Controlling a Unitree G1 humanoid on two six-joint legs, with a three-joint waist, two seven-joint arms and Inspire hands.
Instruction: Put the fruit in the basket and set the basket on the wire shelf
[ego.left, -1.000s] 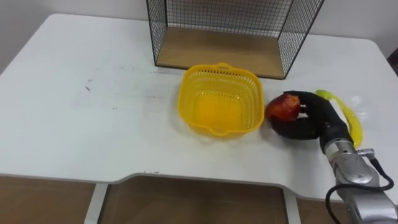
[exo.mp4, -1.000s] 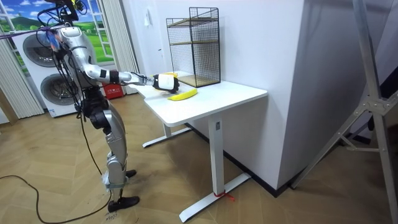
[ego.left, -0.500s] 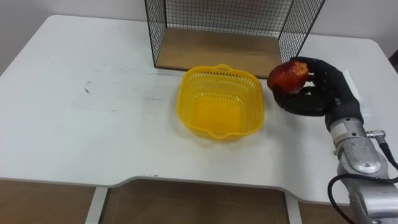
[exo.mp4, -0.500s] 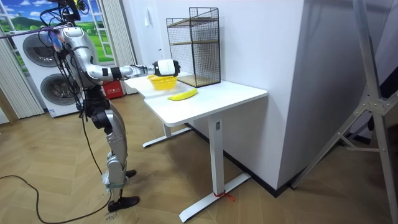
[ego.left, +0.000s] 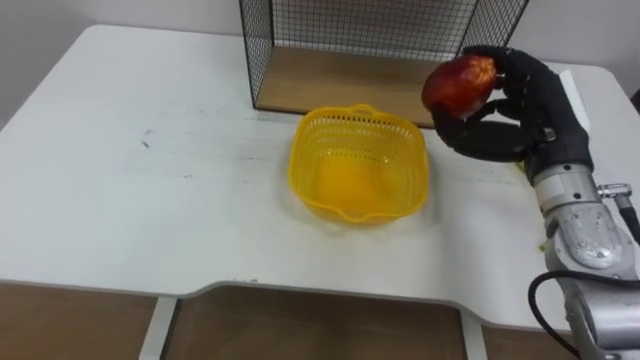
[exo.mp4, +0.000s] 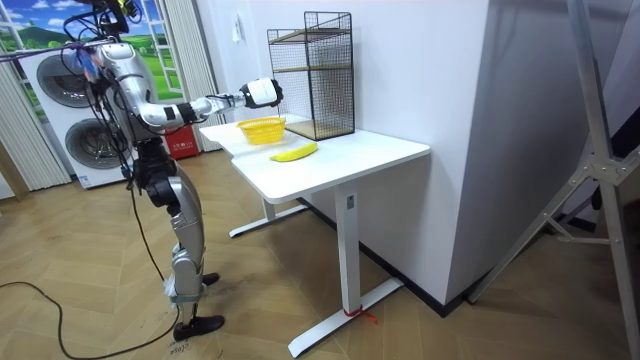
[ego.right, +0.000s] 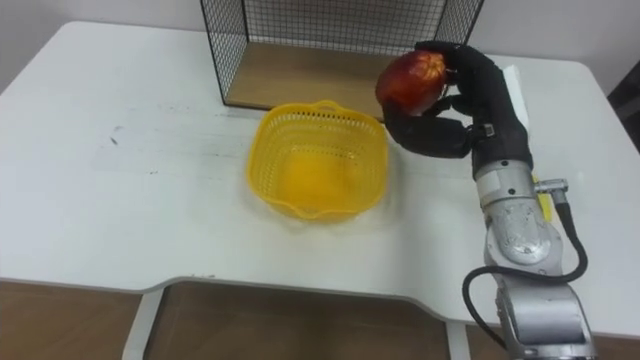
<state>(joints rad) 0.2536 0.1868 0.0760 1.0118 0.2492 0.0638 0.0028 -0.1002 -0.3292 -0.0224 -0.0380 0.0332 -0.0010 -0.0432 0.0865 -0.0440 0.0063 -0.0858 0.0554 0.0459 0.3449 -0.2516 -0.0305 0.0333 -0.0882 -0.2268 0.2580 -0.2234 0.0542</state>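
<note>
The robot stood at the near edge of a white table (ego.left: 150, 200), its right arm stretched out over it. Its right hand (ego.left: 515, 110) was curled around a red fruit (ego.left: 460, 84), held in the air toward the table's far right corner. Just left of it, a yellow basket (ego.left: 305, 160) sat in front of the wire shelf (ego.left: 340, 85) at the far edge. A banana (exo.mp4: 295, 152) lay on the table apart from the basket.

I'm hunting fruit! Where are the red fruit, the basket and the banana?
red fruit (ego.left: 458, 85): left eye view, its middle.
basket (ego.left: 304, 160): left eye view, left wall.
banana (exo.mp4: 295, 153): room view, its middle.
</note>
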